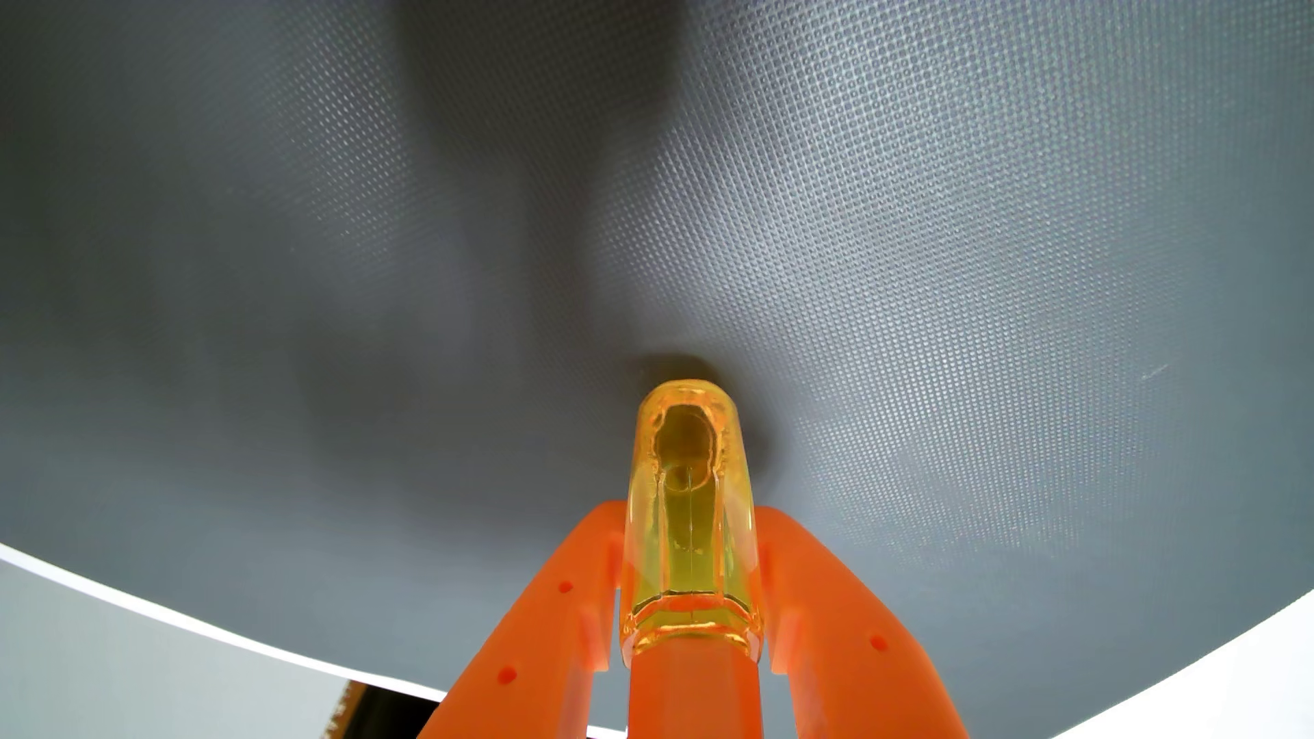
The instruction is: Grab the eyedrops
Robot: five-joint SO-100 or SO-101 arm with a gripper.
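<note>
Mat (924, 213), dark grey with a fine dotted weave, covers most of the wrist view from the top edge down to a curved lower border; fisheye bending is strong. Broad soft shadow runs down the upper middle of the mat and spreads toward the left. Desk (107, 654), pale and plain, shows past the mat's white edge in the lower left corner and again at the lower right corner. End effector (688, 568), orange plastic, enters from the bottom centre, its two fingers (547, 611) rising in a narrow V, small round holes visible on each. Eyedrops (686, 511), a small translucent amber-yellow bottle with an orange part at its lower end, sits between the fingers at lower centre, touching both, its rounded far end pointing up the frame toward the mat. Jaws closed down to the bottle's width, gripping it. Small dark shadow lies on the mat just beyond the bottle's tip; whether the tip touches the mat cannot be told.
</note>
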